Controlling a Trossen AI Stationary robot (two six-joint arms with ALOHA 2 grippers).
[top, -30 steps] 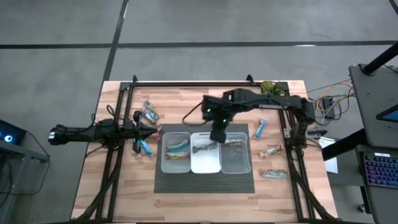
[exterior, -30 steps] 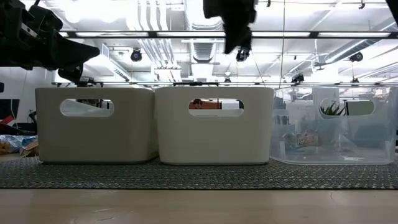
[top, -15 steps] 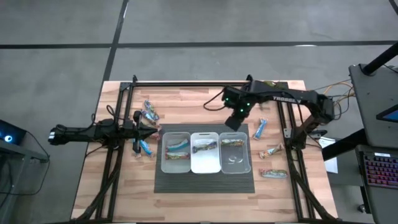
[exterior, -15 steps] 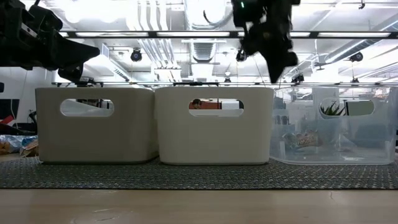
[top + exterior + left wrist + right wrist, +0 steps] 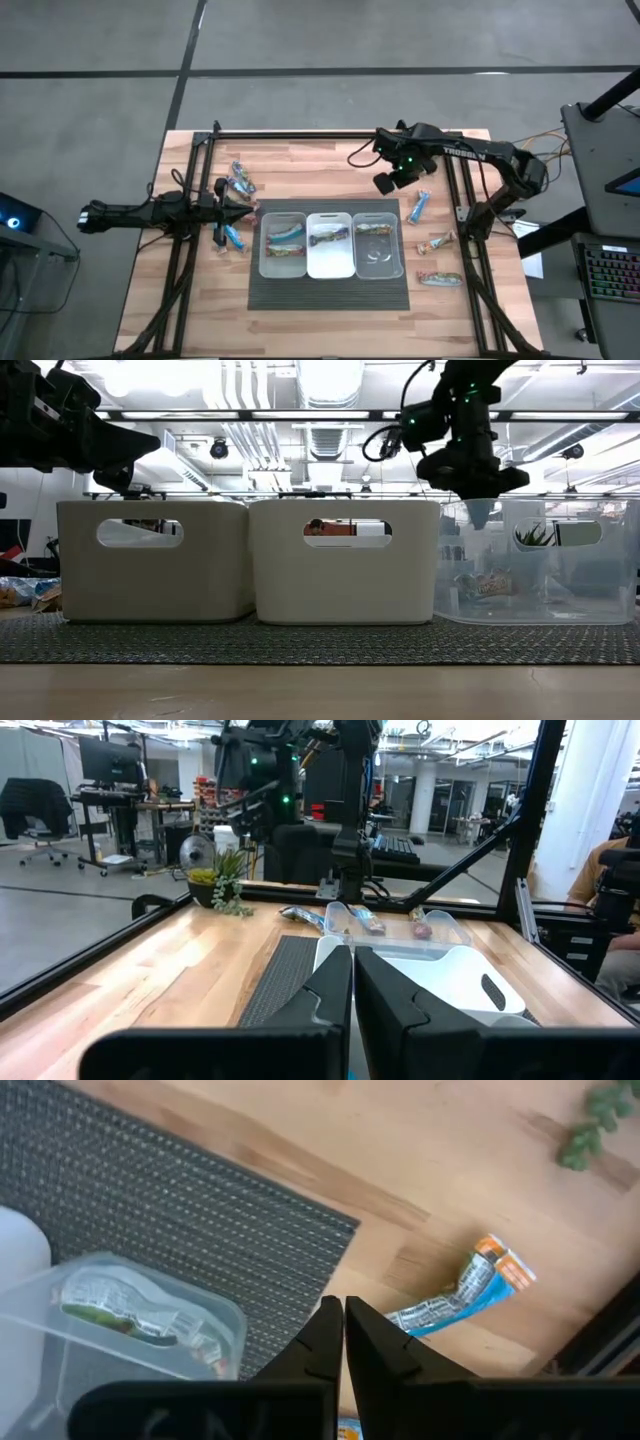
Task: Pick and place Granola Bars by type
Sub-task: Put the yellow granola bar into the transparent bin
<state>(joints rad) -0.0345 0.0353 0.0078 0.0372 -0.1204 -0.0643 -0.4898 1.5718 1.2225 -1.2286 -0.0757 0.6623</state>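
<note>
Three bins [image 5: 332, 262], about nine granola bars [image 5: 419, 207]

Probably "TROSSEN", white lettering along the right arm [image 5: 465, 153]

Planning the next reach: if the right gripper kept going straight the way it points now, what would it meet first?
Probably the bare wooden table at the corner of the dark mat. The right gripper, jaws shut, points down there; the blue bar lies just to one side. Depth is hard to judge.
</note>
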